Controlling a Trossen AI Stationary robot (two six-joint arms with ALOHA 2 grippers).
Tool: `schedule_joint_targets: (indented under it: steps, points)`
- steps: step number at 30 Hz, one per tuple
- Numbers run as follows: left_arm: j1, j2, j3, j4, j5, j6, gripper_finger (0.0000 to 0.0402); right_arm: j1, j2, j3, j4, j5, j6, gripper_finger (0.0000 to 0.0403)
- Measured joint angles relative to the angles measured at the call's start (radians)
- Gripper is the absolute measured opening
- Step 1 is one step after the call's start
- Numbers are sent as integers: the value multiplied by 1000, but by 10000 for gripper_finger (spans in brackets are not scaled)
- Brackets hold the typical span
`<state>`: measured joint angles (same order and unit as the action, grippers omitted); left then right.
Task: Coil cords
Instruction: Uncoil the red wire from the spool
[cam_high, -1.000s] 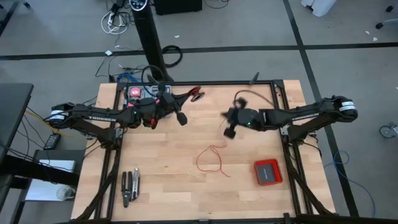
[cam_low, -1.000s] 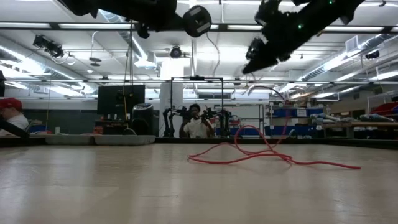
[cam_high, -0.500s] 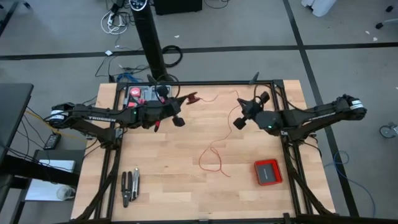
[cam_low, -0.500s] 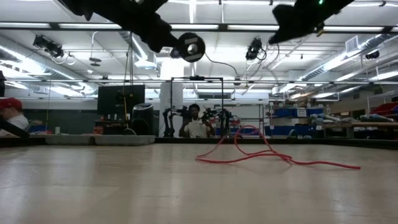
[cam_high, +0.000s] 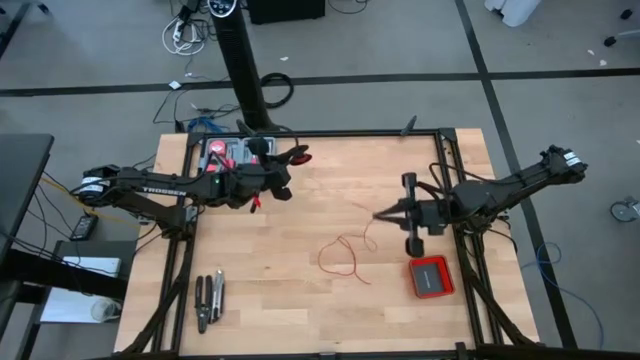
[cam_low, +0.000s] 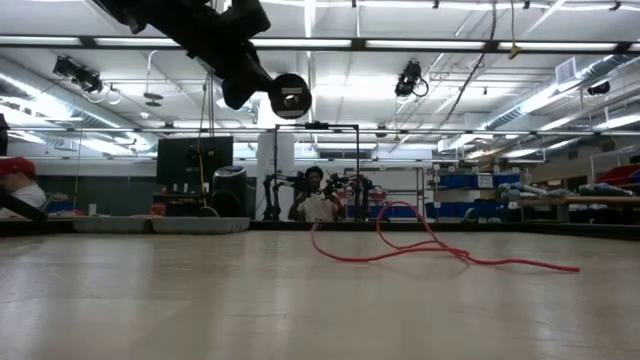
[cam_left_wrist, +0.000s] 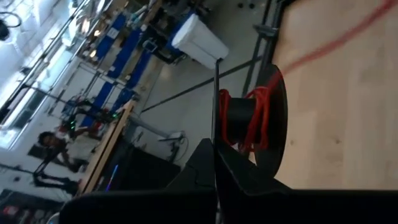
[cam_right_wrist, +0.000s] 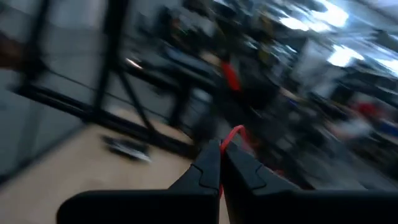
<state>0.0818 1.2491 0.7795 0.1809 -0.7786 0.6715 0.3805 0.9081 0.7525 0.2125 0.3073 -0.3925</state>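
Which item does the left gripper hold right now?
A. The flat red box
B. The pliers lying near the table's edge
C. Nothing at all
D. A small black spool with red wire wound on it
D: the left wrist view shows the left gripper shut on the black spool, with red wire wrapped around its core.

place: robotics lab | signs: ceiling strip lights (cam_low: 420, 43), shelving (cam_low: 470, 190), monitor (cam_low: 195, 160)

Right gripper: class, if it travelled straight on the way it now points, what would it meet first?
Probably nothing: the right gripper, pinching the red wire, points across bare table; it is high above the table.
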Motion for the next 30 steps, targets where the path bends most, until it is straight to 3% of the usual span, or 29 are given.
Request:
schedule_joint_targets:
  steps: [13, 21, 26, 30]
  points:
    - [0, 0, 0, 312, -10, -261, 0, -68, 109, 0, -36, -234, 111, 3]
    - [0, 0, 0, 406, -7, -347, 0, -129, 214, 0, -71, -233, 205, 3]
    - [3, 0, 0, 412, 25, -361, 0, -167, 229, 0, -152, -98, 276, 14]
    - [3, 0, 0, 412, 25, -360, 0, -183, 229, 0, -215, -76, 329, 49]
